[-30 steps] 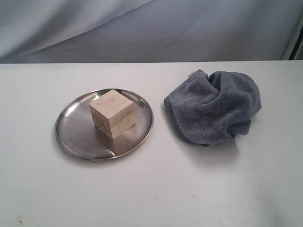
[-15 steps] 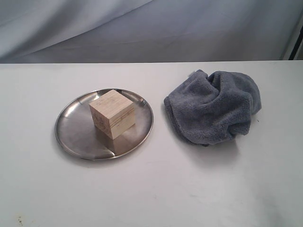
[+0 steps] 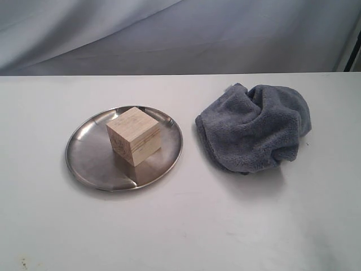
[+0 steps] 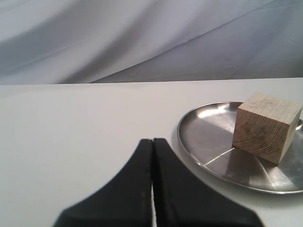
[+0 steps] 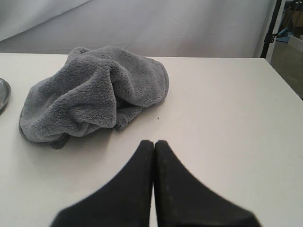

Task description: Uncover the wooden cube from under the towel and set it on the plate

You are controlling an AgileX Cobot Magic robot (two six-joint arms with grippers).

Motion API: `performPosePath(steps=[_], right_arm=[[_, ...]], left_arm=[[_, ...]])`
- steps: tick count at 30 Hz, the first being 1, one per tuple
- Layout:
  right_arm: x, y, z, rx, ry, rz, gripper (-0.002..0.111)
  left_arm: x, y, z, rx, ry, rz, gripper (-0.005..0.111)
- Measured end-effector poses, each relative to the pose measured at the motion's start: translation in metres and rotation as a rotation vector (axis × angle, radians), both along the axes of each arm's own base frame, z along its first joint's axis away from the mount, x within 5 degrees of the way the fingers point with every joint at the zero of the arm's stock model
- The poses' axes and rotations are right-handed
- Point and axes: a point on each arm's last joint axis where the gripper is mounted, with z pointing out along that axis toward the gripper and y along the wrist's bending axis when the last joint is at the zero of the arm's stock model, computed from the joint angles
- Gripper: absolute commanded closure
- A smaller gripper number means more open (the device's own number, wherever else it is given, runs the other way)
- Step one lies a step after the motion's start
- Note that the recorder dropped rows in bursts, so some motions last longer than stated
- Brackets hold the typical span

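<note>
The cube (image 3: 133, 135) sits on the plate (image 3: 84, 164), ahead of my left jaws. The towel (image 3: 254, 127) lies bunched ahead of my right jaws. Both pairs are pressed together, empty. I judge the placing done, so the next move needs no grasp.
</note>
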Motion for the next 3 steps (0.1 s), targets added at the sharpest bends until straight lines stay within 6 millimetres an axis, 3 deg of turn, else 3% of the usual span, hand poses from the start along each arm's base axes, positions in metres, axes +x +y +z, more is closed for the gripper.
performPosePath(steps=[3], right_arm=[[0.0, 0.0, 0.0, 0.0, 0.0, 0.0, 0.108]], left_arm=[[0.0, 0.0, 0.0, 0.0, 0.0, 0.0, 0.107]])
